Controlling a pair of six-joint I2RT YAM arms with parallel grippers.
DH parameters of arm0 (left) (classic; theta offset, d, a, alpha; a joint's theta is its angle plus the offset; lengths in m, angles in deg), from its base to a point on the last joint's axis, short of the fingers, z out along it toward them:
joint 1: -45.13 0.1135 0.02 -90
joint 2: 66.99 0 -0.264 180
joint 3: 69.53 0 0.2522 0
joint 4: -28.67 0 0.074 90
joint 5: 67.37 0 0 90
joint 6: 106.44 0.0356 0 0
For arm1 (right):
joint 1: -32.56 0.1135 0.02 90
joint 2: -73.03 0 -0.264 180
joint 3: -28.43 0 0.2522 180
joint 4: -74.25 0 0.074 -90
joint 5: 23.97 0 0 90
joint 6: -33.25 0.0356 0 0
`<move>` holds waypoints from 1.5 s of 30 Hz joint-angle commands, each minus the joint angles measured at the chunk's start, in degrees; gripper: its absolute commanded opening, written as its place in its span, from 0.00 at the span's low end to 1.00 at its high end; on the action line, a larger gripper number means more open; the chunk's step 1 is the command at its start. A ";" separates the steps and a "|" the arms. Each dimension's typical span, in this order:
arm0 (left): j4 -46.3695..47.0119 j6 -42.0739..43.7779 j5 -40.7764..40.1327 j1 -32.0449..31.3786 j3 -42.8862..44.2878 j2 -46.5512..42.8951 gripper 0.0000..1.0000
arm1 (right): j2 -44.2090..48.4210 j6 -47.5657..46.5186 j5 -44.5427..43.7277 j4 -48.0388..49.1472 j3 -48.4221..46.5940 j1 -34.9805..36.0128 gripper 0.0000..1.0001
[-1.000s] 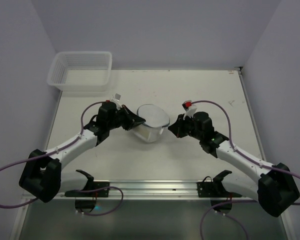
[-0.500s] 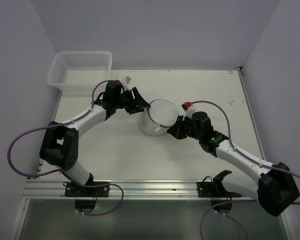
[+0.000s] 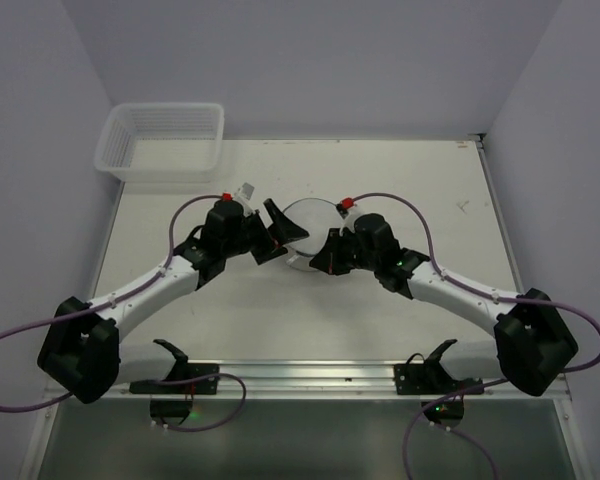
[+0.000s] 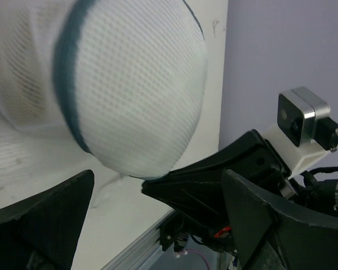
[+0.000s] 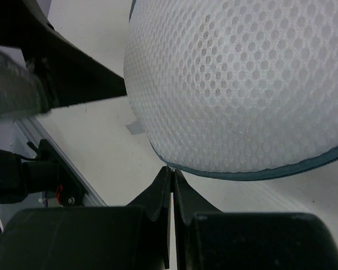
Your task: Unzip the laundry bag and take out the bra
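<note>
left gripper (image 3: 277, 232) and right gripper (image 5: 170, 170) sit closer to the laundry bag (image 3: 311, 220): left jaws spread, right pressed together at its rim (image 5: 242, 175). likely soft, light mesh; pinch there.

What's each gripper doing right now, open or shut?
Left gripper: open, next to the bag.
Right gripper: shut on the bag's zip rim.

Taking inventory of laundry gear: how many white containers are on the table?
2: the laundry bag at the middle of the table, and a latticed plastic basket at its far-left corner. None seems hidden.
</note>
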 commanded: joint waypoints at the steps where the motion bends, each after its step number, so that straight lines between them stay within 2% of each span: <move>1: 5.61 -6.03 -5.34 -4.42 -1.73 0.67 0.96 | -1.06 1.47 -0.61 2.22 -3.30 1.11 0.00; 6: 7.54 -6.39 -5.69 -5.74 -1.12 6.03 0.81 | -1.50 1.65 -1.23 1.96 -4.18 1.38 0.00; 8: 7.46 -6.30 -6.65 -6.01 -1.21 6.83 0.70 | -0.98 1.39 -1.49 1.52 -4.10 1.38 0.00; 12: 7.46 -6.04 -8.15 -6.01 -1.56 7.10 0.45 | 1.04 -0.10 -2.81 -0.14 -2.78 1.47 0.00; 13: 7.46 -5.86 -8.50 -5.83 -1.56 7.10 0.34 | 1.66 -0.28 -3.07 -0.50 -2.25 1.38 0.00; 15: 7.81 -5.34 -8.59 -5.83 -1.12 7.18 0.21 | 3.24 -1.16 -3.60 -0.85 -0.85 1.38 0.00; 16: 7.98 -5.16 -8.33 -5.92 -1.03 7.27 0.06 | 3.68 -1.42 -4.13 -1.81 -0.41 1.38 0.00; 17: 7.72 -4.46 -8.07 -5.57 -0.68 7.27 0.00 | 4.55 -2.82 -6.13 -2.43 -0.23 1.29 0.00; 21: 4.04 0.10 -6.14 -2.59 0.73 6.31 0.00 | 7.11 -5.64 -10.45 -7.87 0.82 -3.09 0.00; 23: 1.93 3.96 -2.99 0.56 0.73 5.78 0.00 | 8.16 -5.30 -10.55 -9.55 1.26 -6.69 0.00; 24: 1.31 5.20 -1.84 1.63 0.64 5.43 0.00 | 8.69 -4.86 -9.76 -10.42 1.18 -10.62 0.00; 27: -1.66 11.26 3.09 5.15 0.99 5.42 0.00 | 8.69 -4.15 -9.23 -14.81 -0.57 -14.87 0.00; 31: -4.92 22.57 7.48 6.65 4.58 7.88 0.00 | 7.82 -5.03 -6.95 -15.27 -1.81 -14.88 0.00; 32: -7.89 24.70 8.54 6.73 7.81 10.24 0.00 | 7.55 -5.46 -6.16 -15.27 -1.90 -14.88 0.00; 35: -12.91 31.11 7.85 7.17 13.10 13.85 0.00 | 7.46 -6.26 -1.51 -13.95 -1.90 -14.70 0.00; 38: -11.89 31.49 5.21 7.96 18.73 17.37 0.00 | 8.07 -4.95 2.97 -12.28 -1.02 -12.96 0.00; 41: -12.05 28.87 5.82 8.23 25.67 23.68 0.11 | 7.47 -2.14 4.39 -10.17 -1.02 -9.62 0.00; 42: -12.14 27.72 6.69 8.23 28.21 24.66 0.26 | 7.03 -1.17 4.48 -8.43 -0.93 -8.65 0.00; 44: -10.04 22.72 8.97 8.23 28.33 25.03 0.45 | 5.36 1.72 3.70 -6.49 -1.45 -6.28 0.00; 45: -9.08 20.96 8.99 8.23 27.54 24.16 0.63 | 4.57 2.78 3.43 -5.43 -1.63 -5.57 0.00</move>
